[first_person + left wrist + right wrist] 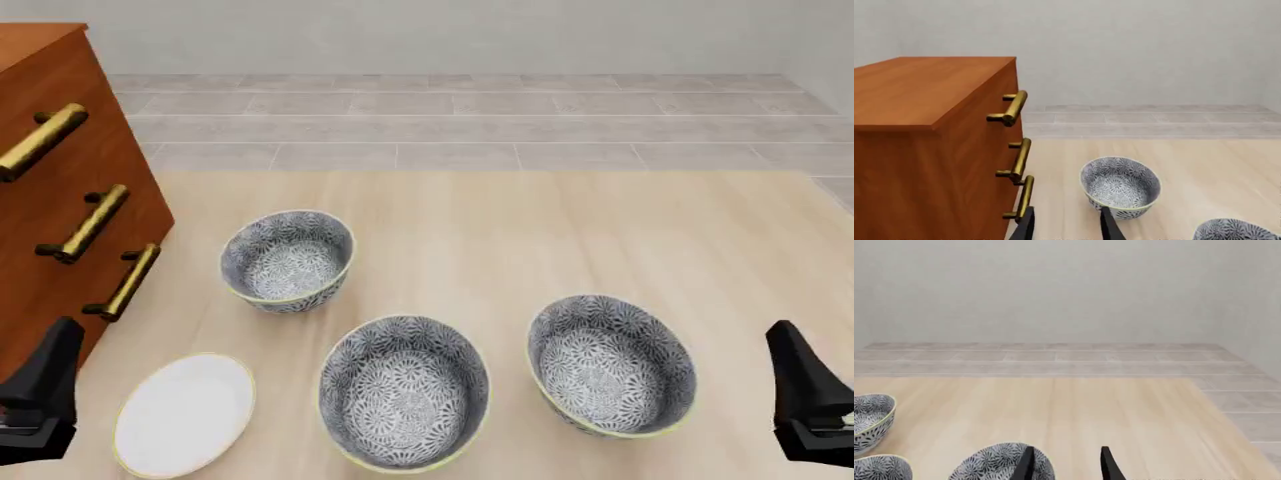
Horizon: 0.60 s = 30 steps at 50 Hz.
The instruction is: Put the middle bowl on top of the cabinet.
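Note:
Three look-alike blue-and-white floral bowls stand on the table. The middle bowl [403, 390] is nearest the front, between a left rear bowl [287, 260] and a right bowl [611, 365]. In the left wrist view the middle bowl [1234, 231] shows only at the picture's edge. The reddish-brown cabinet [60, 190] with brass handles stands at the far left, its flat top [914, 87] bare. My left gripper [40, 395] hangs open at the front left, in front of the cabinet. At the front right my right gripper [807, 395] is open, apart from the right bowl. Neither holds anything.
A flat white plate [184, 412] with a yellow rim lies at the front left, between my left gripper and the middle bowl. The left rear bowl [1121, 186] sits just ahead of the left fingers. Beyond the table's far edge is a grey tiled floor [454, 120].

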Motion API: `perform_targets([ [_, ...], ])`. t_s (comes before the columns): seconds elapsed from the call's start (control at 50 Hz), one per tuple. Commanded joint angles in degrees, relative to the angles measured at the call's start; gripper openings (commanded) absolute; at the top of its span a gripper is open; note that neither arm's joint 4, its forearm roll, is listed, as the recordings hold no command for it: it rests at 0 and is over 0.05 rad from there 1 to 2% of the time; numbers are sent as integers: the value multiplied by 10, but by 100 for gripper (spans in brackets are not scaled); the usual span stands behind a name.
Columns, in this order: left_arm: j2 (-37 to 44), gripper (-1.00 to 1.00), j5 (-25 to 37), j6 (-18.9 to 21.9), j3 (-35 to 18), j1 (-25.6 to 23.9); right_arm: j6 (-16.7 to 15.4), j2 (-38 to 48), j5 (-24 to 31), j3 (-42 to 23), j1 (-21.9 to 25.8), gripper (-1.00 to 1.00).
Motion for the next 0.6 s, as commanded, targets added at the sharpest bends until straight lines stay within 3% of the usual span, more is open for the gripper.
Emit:
perform_targets([
  [0.02, -1, 100, 9, -5, -4, -2, 8, 8, -2, -1, 2, 100],
  [0.3, -1, 100, 28, -6, -21, -4, 25, -2, 10, 1, 2, 100],
  [0.34, -1, 100, 32, -1, -23, -9, 13, -2, -3, 1, 2, 100],
  [0.4, 0, 100, 30, 6, -21, -18, 15, -2, 77, -86, 3, 100],
  [0.46, 1, 100, 37, 7, -27, -26, 16, -2, 115, -124, 3, 100],
  [0.6, 61, 100, 6, 17, -48, -48, 27, -2, 152, -149, 0, 100],
])
